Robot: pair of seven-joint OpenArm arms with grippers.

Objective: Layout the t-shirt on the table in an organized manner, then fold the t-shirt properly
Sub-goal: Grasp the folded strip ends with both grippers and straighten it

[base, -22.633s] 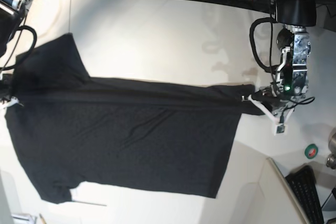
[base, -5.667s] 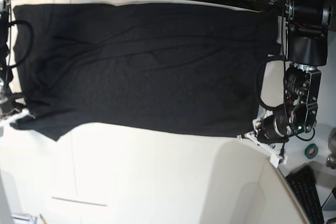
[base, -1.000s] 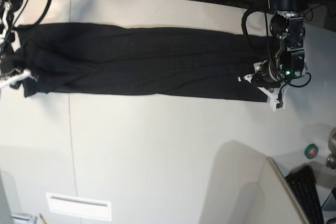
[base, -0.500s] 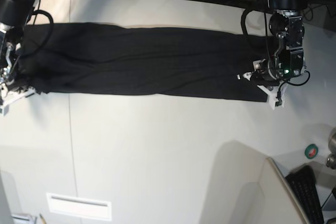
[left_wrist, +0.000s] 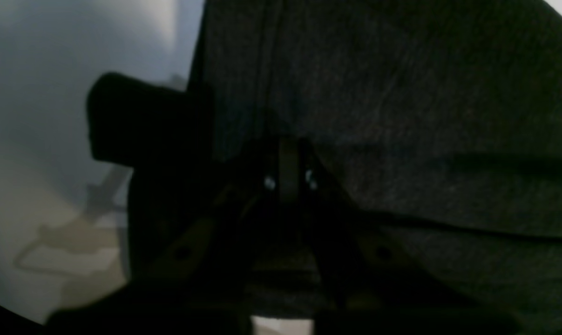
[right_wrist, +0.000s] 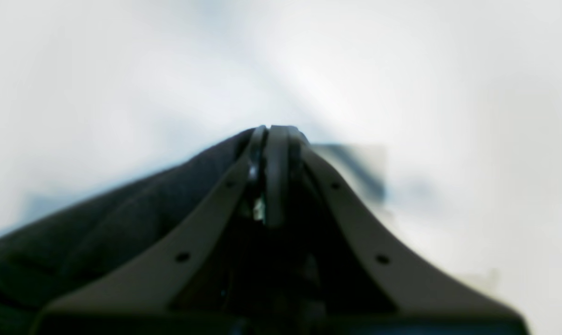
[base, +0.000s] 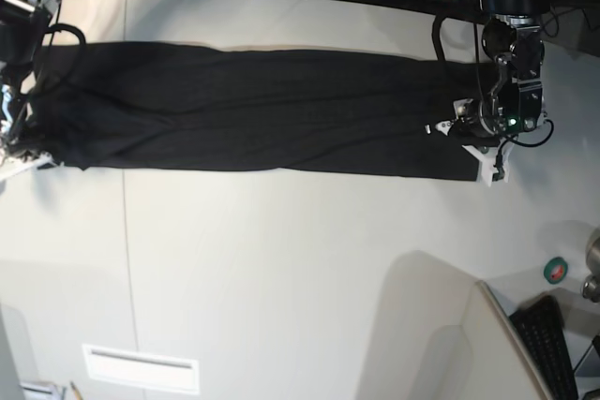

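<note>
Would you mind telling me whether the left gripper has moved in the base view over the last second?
Yes, slightly. The left gripper, shut above the t-shirt, has moved up the image, away from the green tape roll and toward the table's far edge.

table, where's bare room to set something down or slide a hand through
The table is bare across the wide stretch on the near side of the t-shirt, and in a thin strip along its far edge. It is crowded at the shirt's ends, where the left gripper and right gripper are.
</note>
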